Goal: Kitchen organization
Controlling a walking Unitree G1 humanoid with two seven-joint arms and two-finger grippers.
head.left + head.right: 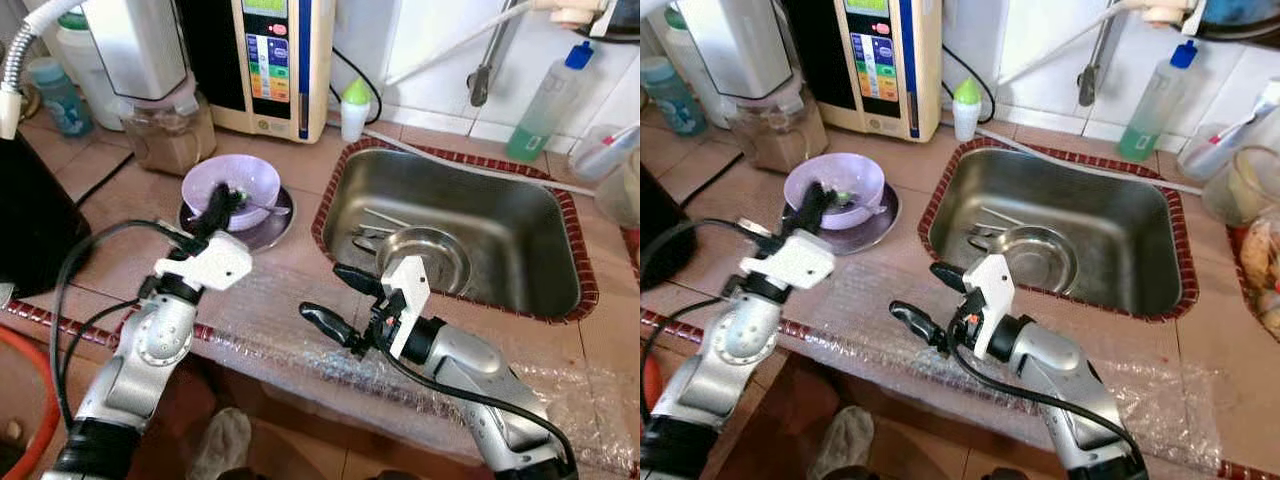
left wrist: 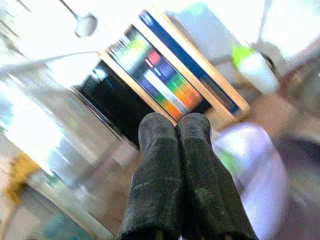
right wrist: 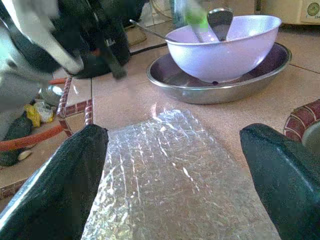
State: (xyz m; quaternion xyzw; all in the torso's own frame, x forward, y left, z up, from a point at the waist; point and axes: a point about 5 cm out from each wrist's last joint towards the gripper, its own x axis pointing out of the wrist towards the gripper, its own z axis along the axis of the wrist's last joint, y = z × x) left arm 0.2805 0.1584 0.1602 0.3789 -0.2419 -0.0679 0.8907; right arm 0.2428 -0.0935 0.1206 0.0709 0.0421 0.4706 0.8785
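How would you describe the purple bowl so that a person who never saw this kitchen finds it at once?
Start at the steel sink set in the tiled counter, then look to the robot's left of it. There the purple bowl sits inside a shallow steel dish, in front of the cream water machine. It is the only lilac plastic item, and the left end effector is beside it.

Closed fingers (image 2: 177,165) beside blurred lilac bowl (image 2: 255,175).
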